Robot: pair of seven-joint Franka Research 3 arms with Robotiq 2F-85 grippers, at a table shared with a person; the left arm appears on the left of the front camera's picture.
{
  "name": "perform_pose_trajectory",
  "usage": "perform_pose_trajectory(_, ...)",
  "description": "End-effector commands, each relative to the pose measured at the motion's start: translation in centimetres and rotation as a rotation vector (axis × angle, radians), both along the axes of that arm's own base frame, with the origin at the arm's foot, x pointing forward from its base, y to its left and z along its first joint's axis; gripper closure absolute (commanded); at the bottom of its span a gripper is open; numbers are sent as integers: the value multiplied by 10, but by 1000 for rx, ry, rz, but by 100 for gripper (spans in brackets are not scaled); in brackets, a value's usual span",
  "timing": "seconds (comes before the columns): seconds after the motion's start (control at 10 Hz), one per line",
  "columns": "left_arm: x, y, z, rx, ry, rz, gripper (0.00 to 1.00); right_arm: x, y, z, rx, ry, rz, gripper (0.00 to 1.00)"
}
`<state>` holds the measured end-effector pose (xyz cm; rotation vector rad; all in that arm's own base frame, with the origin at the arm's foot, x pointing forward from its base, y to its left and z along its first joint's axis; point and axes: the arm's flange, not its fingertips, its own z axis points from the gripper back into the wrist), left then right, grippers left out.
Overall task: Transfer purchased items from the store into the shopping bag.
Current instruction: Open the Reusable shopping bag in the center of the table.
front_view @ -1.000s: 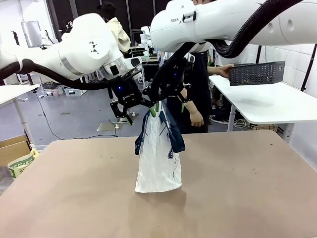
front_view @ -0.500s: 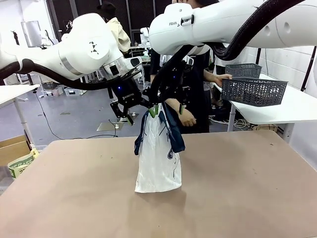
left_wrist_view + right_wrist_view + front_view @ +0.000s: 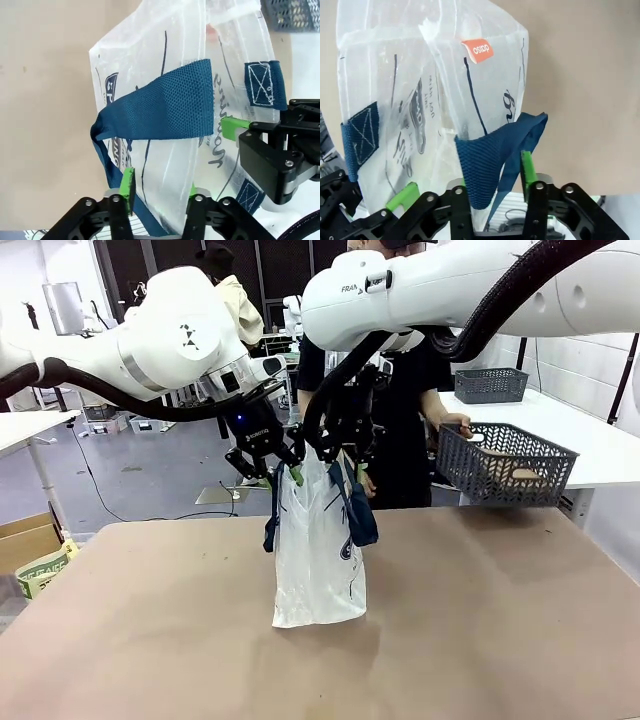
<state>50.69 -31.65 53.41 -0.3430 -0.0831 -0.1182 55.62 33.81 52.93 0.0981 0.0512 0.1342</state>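
The transfer itself has not begun, going by how things lie. The bag [image 3: 318, 560] stands upright in the middle of the table [image 3: 500, 660], and nothing can be made out through its translucent sides, so it looks empty.

Both arms are on the preparatory step of holding the bag's mouth open. The left gripper [image 3: 272, 472] is at the rim on the robot's left side and the right gripper [image 3: 343, 465] at the rim on the other side, close together above the bag. In the left wrist view the green pads [image 3: 128, 182] straddle the plastic rim, with a navy strap [image 3: 165, 107] lying across the bag just beyond them. The jaws stand about half closed, with a gap visible between the pads. The right wrist view shows the same: the rim and the second strap sit between jaws at a middling width. Neither pair can be seen pinching the film flat, so a firm hold is not confirmed.

The basket [image 3: 480, 475] is not on the table. The person's hand [image 3: 455, 423] holds it in the air at the far right, well apart from the bag. Something tan lies inside, too small to identify.

What remains is nearly everything: secure and spread the rim, get the basket within reach, then move each item into the bag.
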Motion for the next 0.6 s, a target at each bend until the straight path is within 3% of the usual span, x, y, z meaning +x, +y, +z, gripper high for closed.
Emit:
perform_pose_trajectory(0.0,-6,7,3,32,-1,45,100,-1,-7,7,-13,2,-5,100)
perform_pose_trajectory(0.5,-19,43,-3,121,-23,118,100,-8,-40,19,-87,-76,57,100)
